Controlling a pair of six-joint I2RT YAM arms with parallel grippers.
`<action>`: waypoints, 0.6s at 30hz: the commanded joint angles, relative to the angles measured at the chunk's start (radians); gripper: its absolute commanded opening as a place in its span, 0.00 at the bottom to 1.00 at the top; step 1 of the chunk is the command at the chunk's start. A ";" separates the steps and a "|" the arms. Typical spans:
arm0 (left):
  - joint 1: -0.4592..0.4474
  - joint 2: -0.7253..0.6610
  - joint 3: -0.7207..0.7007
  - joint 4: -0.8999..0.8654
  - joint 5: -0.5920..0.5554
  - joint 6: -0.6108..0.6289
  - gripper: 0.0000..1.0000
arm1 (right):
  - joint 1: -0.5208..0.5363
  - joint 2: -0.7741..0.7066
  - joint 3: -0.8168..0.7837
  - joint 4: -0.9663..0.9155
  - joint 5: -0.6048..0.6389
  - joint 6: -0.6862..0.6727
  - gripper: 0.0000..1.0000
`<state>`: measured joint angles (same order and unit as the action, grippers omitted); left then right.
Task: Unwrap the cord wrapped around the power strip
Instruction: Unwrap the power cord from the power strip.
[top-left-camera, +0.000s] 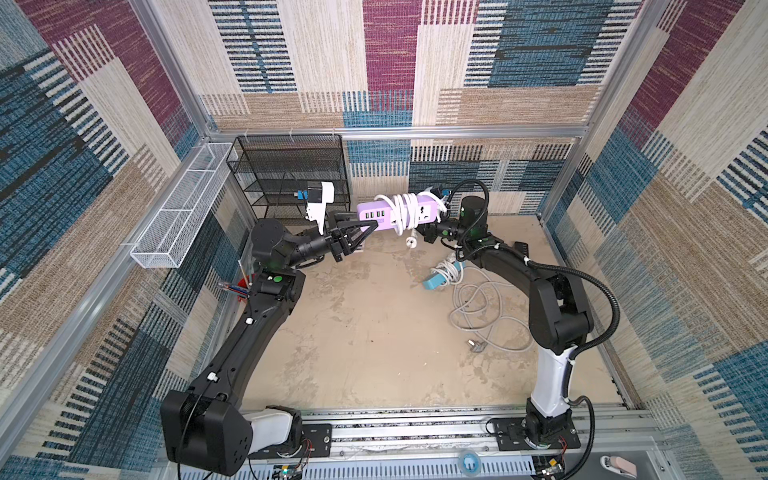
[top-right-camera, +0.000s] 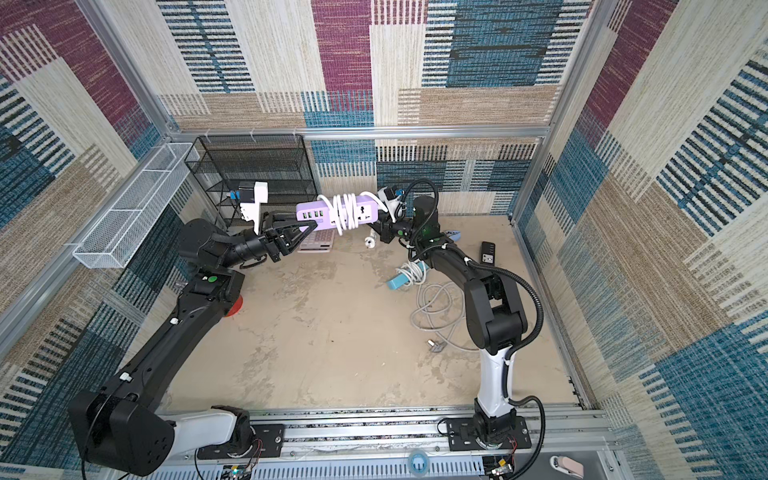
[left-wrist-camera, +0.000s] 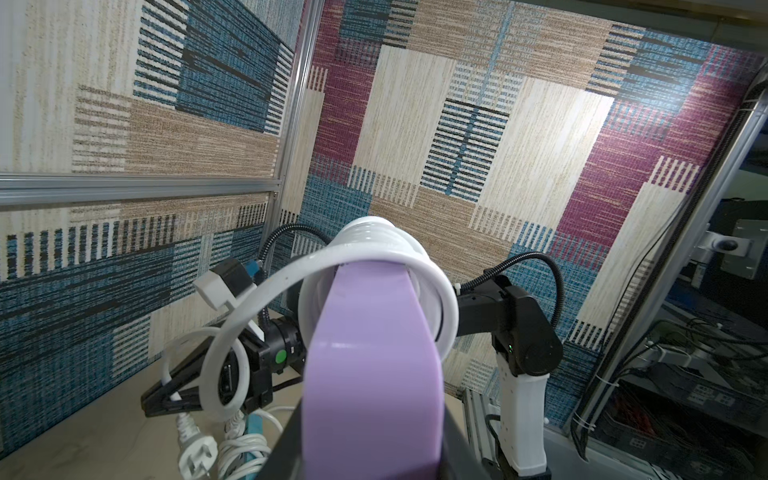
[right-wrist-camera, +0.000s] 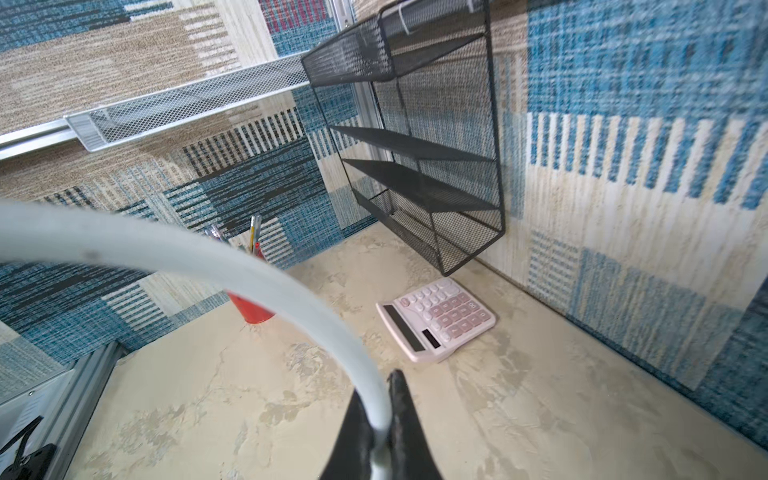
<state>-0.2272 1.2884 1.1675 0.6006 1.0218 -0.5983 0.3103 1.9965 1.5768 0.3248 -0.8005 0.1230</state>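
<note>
The purple power strip (top-left-camera: 395, 212) hangs in the air above the far side of the table (top-left-camera: 374, 332), at about 12 o'clock in both top views and lying roughly level. The left hand (top-left-camera: 372, 225) is pressed onto the strip's 9 o'clock end, the one with the USB ports. The right hand (right-wrist-camera: 378, 390) sits below the 3 o'clock end and pinches the white cord (top-left-camera: 405, 214) between its fingertips; the right wrist view shows this plainly.

Several turns of the cord are wound around the middle of the strip. One looser loop stands off toward 3 o'clock, and the plug (top-left-camera: 410, 242) dangles beneath.

My reading is that the unwinding is under way but far from done. The next move probably calls for the right hand to carry its pinched length around the strip against the winding while the left holds the strip steady. The loop must clear the 3 o'clock end without catching on it.
</note>
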 joint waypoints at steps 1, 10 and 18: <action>-0.014 0.008 0.013 0.056 0.024 -0.004 0.00 | -0.024 0.022 0.089 -0.019 0.017 0.021 0.00; -0.051 0.054 0.013 0.050 0.032 0.000 0.00 | -0.102 0.088 0.522 -0.251 0.014 -0.040 0.00; -0.053 0.068 0.037 -0.160 -0.060 0.120 0.00 | -0.152 0.119 0.979 -0.536 0.018 -0.114 0.00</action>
<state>-0.2798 1.3613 1.1854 0.5121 1.0248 -0.5671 0.1635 2.1189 2.4943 -0.0826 -0.7929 0.0437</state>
